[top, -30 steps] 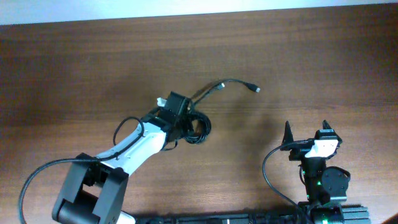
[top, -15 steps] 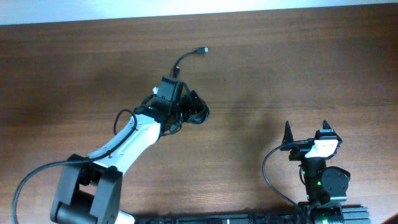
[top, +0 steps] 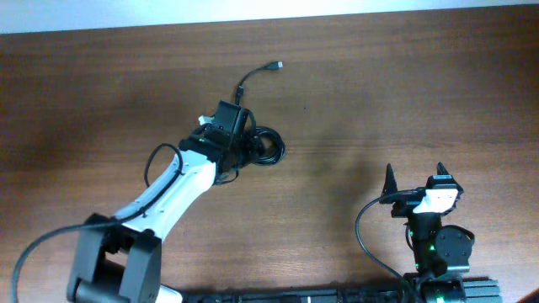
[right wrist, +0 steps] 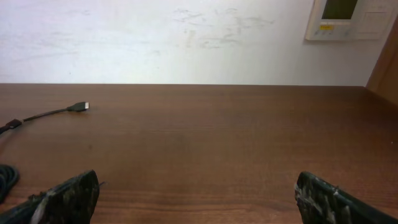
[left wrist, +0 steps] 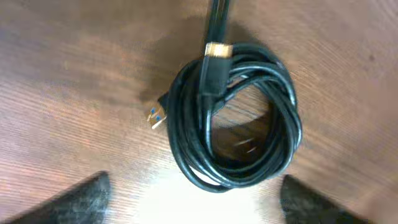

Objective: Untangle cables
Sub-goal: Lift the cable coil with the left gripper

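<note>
1 coil of cables (left wrist: pixel 186 143) just ahead of spread-apart left tool (left wrist: pixel 194 182); right tool (right wrist: pixel 196 180) also apart

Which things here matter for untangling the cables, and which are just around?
Job: coiled black cables, loose plug end trailing from them, left gripper open at the coil, right gripper open and apart from it.
Just there: wooden table, wall-mounted panel, thick black wire on the right arm.

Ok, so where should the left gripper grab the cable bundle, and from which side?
Probably the free tail leaving the coil, from straight above, left gripper straddling it: it lies flat and clear, while the coil's strands overlap.
</note>
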